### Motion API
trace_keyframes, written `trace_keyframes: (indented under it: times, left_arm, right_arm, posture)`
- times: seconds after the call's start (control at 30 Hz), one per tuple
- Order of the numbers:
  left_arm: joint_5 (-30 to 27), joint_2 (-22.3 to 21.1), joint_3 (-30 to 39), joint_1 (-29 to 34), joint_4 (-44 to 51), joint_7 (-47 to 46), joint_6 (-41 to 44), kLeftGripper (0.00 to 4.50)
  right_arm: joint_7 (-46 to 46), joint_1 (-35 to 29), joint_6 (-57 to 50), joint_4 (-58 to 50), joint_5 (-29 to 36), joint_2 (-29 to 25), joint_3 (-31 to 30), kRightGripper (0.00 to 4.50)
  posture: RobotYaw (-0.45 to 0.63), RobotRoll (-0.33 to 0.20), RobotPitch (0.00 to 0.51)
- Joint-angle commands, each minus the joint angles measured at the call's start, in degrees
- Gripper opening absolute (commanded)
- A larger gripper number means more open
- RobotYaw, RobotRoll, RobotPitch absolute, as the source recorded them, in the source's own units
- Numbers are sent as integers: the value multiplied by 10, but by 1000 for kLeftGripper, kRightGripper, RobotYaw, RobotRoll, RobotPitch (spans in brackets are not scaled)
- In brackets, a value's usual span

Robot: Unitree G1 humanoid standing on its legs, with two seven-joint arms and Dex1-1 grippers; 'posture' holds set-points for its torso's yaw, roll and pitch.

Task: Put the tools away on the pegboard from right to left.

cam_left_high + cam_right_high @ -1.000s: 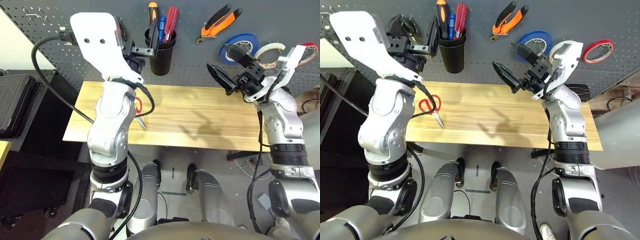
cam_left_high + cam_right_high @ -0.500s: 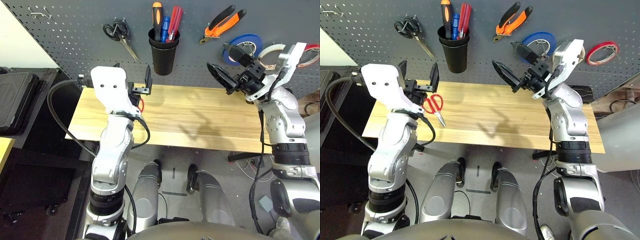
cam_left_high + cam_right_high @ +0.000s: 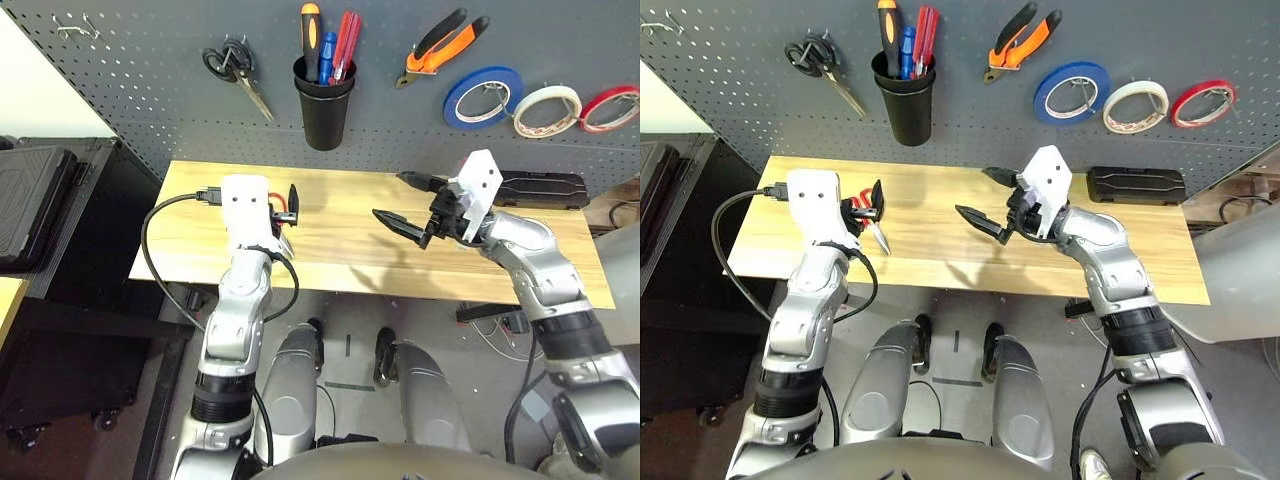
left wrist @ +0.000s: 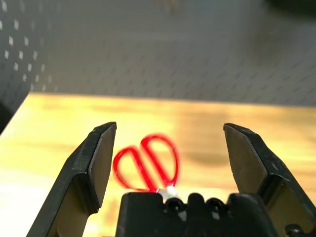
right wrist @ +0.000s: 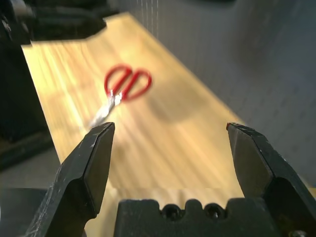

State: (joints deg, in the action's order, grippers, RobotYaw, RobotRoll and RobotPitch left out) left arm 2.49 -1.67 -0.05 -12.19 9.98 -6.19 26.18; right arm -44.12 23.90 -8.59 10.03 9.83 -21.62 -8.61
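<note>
The red-handled scissors [image 4: 146, 162] lie flat on the left part of the wooden table [image 3: 345, 255]. My left gripper [image 4: 170, 129] hangs open well above the table, touching nothing. My right gripper [image 3: 392, 197] is open and empty above the table's middle, pointing left toward the scissors [image 5: 124, 86]. On the pegboard [image 3: 150, 60] hang the orange-and-black pliers [image 3: 440, 45] and the cream-white tape roll [image 3: 546, 109]. The screwdriver with the orange-and-black handle [image 3: 309, 32] stands in the black cup [image 3: 323, 105].
Black-handled scissors [image 3: 236, 72] hang left of the cup. A blue tape roll [image 3: 482, 95] and a red one [image 3: 611, 107] flank the cream roll. A flat black case [image 3: 541, 190] lies at the table's back right. Bare hooks [image 3: 75, 30] sit at the board's far left.
Both arms have come down from the pegboard toward the table. The left gripper now hovers well above the table; the right has left the tape rolls and hangs over mid-table.
</note>
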Motion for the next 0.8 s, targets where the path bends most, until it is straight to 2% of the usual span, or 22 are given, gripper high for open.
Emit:
trace_keyframes:
  times: [0.03,0.33,0.8]
  left_arm:
    - [6,-8,17,-14,-57,-8,3,4436]
    - [4,-31,74,-75,-211,-47,-10,4436]
    - [-1,-42,98,-163,-403,-78,-50,4436]
  right_arm:
    - [11,6,6,28,-26,9,-15,4500]
    - [35,15,10,71,-72,37,-44,4500]
    - [65,25,12,108,-116,73,-57,4500]
  posture:
    - [230,0,278]
    - [224,0,293]
    - [207,0,325]
